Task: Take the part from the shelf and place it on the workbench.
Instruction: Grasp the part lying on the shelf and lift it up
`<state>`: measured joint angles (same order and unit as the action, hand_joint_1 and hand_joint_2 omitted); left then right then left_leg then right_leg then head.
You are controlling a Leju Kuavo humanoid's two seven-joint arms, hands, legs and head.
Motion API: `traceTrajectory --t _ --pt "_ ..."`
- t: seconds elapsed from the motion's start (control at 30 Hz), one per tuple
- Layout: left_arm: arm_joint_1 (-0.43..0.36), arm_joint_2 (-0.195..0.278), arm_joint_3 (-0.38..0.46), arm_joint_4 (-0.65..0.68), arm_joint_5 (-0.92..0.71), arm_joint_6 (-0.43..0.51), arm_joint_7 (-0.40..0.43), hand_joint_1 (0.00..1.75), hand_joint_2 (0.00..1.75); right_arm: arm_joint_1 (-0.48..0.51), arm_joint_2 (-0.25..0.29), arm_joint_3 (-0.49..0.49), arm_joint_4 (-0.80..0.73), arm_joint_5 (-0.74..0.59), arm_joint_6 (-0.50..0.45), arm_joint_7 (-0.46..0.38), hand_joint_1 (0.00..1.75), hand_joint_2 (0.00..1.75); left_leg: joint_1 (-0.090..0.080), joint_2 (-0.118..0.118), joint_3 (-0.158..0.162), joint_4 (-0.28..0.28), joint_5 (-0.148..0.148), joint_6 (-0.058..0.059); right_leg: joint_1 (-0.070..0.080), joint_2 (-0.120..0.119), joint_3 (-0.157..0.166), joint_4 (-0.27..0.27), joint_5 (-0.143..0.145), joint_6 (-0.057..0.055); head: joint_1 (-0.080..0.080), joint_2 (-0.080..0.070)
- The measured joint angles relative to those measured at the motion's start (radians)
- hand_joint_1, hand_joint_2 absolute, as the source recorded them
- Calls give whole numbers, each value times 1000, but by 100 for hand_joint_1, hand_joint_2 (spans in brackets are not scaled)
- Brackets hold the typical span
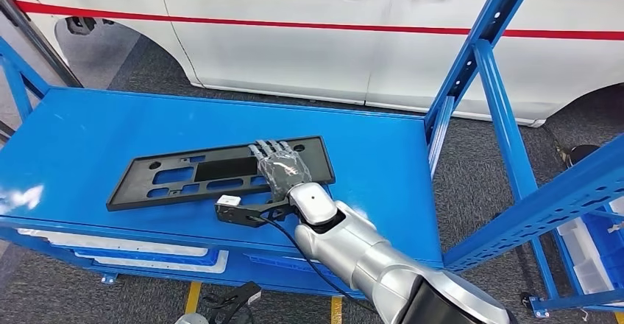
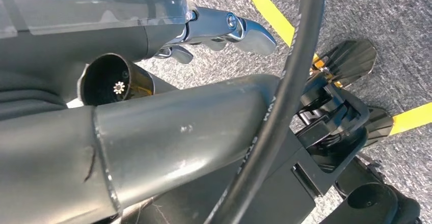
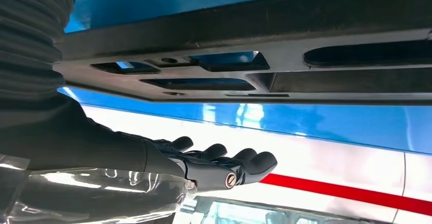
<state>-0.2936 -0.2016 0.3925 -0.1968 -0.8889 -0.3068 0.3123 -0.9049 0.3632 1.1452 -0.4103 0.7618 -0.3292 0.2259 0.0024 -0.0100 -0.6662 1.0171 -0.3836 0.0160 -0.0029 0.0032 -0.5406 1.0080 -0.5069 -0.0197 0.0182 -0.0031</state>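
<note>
A: Location of the part?

B: Flat on the blue surface (image 1: 88,132). A long black part (image 1: 184,177), thin like a panel, with several rectangular cut-outs and small round holes. Set at a slight slant toward the near edge of the surface, well in from the other edges.

A: And the right hand?

B: Right hand (image 1: 281,168) reaching in on a silver arm, seen from above over the part's right end. Fingers (image 3: 254,163) stretched out straight and side by side, clamped on nothing. From the wrist camera, a clear gap between hand and part, with blue surface and white bodywork visible through it.

A: Left hand?

B: Left hand (image 2: 153,15) hanging low beside the body, over grey carpet floor (image 2: 387,10) crossed by yellow tape (image 2: 265,10). A grey cover and a few silver finger parts visible, in plain view beside dark tubing and a black cable. Cannot tell whether those fingers lie apart or together.

A: Surroundings?

B: White car (image 1: 294,44) with a red stripe along its doors, parked just beyond the surface. Blue shelf frame (image 1: 508,118) standing to the right, with pale bins (image 1: 589,258) low on it.
</note>
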Motion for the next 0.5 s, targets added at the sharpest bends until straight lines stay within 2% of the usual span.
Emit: traceTrajectory --t 0.03,0.17,0.5 --pt "0 -2 0 0 1 3 0 0 0 2 0 4 -4 1 -1 5 173 175 0 0 0 0 0 0 0 0 0 0 0 3 0 0" --pt "0 -14 1 0 10 24 2 0 0 16 0 15 -17 -6 -2 14 175 175 0 0 0 1 2 2 0 0 0 0 1 10 0 0" --pt "-1 -24 18 0 35 36 23 0 0 25 1 31 -36 -42 -19 3 175 175 0 1 3 0 2 2 0 0 0 3 1 11 0 0"
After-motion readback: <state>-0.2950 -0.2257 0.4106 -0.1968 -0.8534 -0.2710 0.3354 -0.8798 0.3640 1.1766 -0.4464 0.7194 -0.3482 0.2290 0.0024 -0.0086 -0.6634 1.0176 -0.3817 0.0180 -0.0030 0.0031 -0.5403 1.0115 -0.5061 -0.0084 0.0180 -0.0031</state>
